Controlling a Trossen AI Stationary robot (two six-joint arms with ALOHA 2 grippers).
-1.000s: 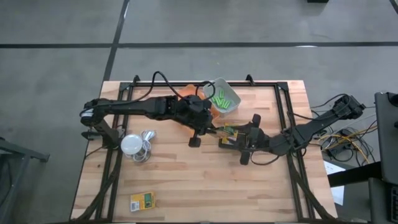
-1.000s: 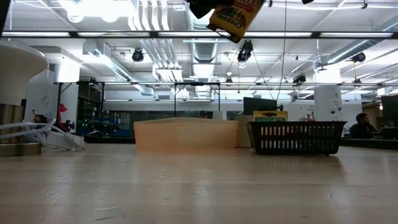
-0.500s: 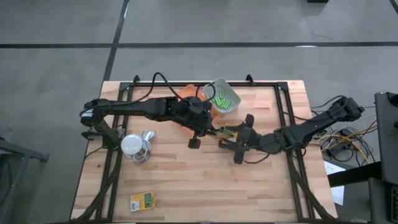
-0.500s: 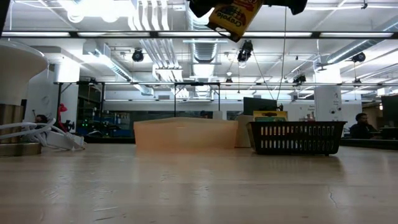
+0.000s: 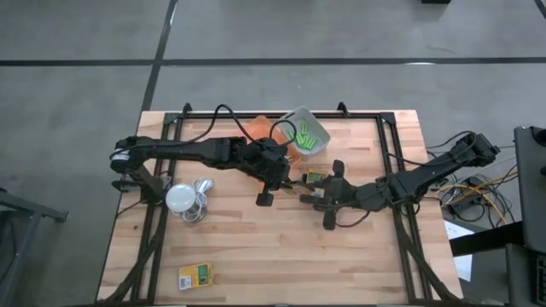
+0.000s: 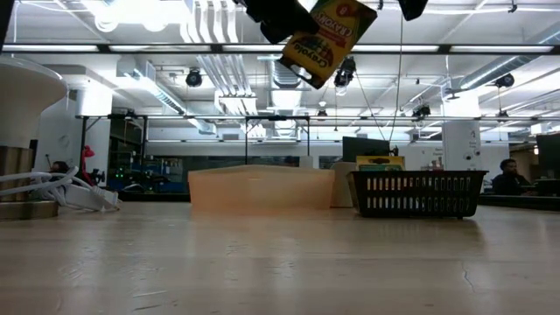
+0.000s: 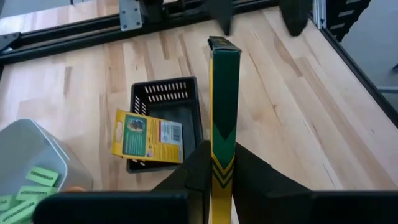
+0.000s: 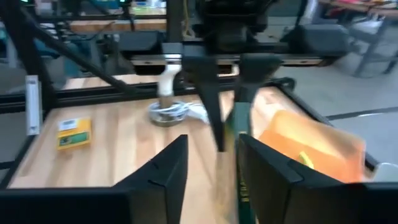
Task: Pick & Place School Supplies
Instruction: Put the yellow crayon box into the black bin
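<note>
Yellow and green, the printed box hangs well above the counter, clamped edge-on between the fingers of the left end effector, which sits over the middle of the counter in the high view. From the low view only the box and a bit of dark finger show; the rest of that arm is cut off by the top edge. The right end effector faces it just beside the box, its fingers apart on either side of the box's green edge; whether they touch the box I cannot tell, since that view is smeared. In the high view the two end effectors crowd together and hide most of the box. Below it, seen from the left wrist, a black basket holds another yellow-and-green box, and a clear tub with lime-green sticks stands beside an orange bin. A further box lies alone near the front left of the counter, with a white round thing and coiled cable farther back. Since a second ago the right arm has slid inward toward the left one, and the held box has tilted and dropped lower in the low view.
</note>
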